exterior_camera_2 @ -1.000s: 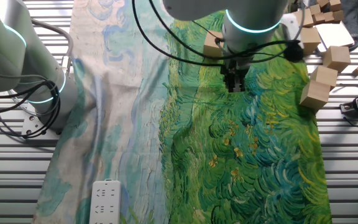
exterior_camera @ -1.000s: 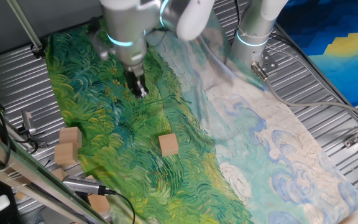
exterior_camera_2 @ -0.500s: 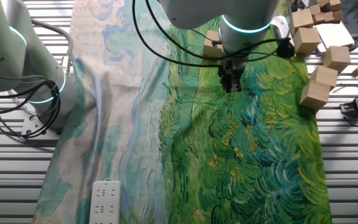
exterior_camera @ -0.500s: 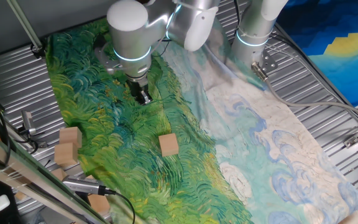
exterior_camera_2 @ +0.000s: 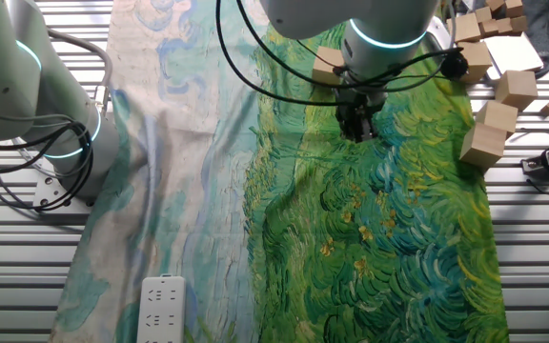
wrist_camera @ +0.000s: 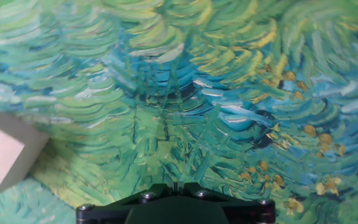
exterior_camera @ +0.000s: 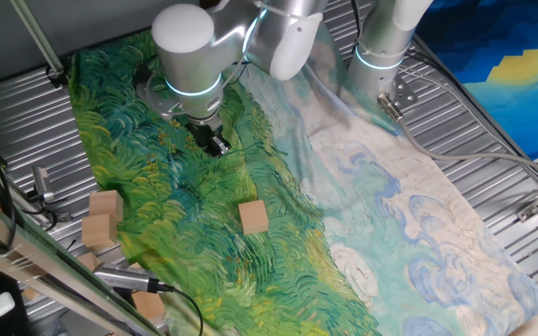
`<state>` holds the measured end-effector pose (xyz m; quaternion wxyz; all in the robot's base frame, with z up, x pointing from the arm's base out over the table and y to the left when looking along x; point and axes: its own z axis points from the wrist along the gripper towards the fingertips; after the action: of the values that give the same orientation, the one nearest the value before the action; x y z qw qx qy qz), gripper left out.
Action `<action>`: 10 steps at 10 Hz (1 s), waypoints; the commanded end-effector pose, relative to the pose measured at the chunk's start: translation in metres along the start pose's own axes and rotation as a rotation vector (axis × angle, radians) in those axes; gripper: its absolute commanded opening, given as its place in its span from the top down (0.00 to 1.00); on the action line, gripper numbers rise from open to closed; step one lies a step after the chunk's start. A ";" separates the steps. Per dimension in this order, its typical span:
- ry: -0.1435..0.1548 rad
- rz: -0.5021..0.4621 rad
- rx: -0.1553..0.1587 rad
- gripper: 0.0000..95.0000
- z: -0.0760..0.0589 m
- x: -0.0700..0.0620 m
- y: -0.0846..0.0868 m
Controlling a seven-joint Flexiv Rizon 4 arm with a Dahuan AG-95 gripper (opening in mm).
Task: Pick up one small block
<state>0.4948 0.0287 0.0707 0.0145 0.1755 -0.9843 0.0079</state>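
Green and blue painted cloth (exterior_camera: 185,187) covers the surface in one fixed view, and the tool (exterior_camera: 216,145) hangs just above it — its wrist now turned a little compared with half a second ago, the tip at nearly the same spot. Its fingers look close together with nothing between them, though I cannot tell for sure. The small block (exterior_camera: 253,217) lies alone on the cloth, well apart from the tool, toward the near edge. Two look-alike cubes (exterior_camera: 104,217) sit side by side at the cloth's left edge, and a third (exterior_camera: 148,304) lies lower by a cable.

From the other fixed view the tool (exterior_camera_2: 358,129) points down over the green part of the cloth (exterior_camera_2: 379,248); the wrist has turned slightly since the earlier frame. The small block (exterior_camera_2: 328,67) shows partly behind the arm, just beyond the tool. Several other cubes (exterior_camera_2: 492,133) cluster at the cloth's right edge; a white power strip (exterior_camera_2: 160,308) lies on the pale end.

Hand view — the tool's dark closed fingers show at the bottom edge. One pale block (wrist_camera: 5,152) sits at the left edge on the cloth (wrist_camera: 216,93).
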 end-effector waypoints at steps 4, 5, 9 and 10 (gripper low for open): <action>0.000 0.120 0.005 1.00 -0.003 0.000 -0.001; 0.000 0.120 0.010 1.00 -0.003 0.000 -0.001; -0.007 -0.031 -0.006 1.00 -0.003 0.000 -0.001; -0.007 -0.044 -0.006 1.00 -0.003 0.000 -0.001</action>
<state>0.4949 0.0276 0.0738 0.0106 0.1309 -0.9913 0.0088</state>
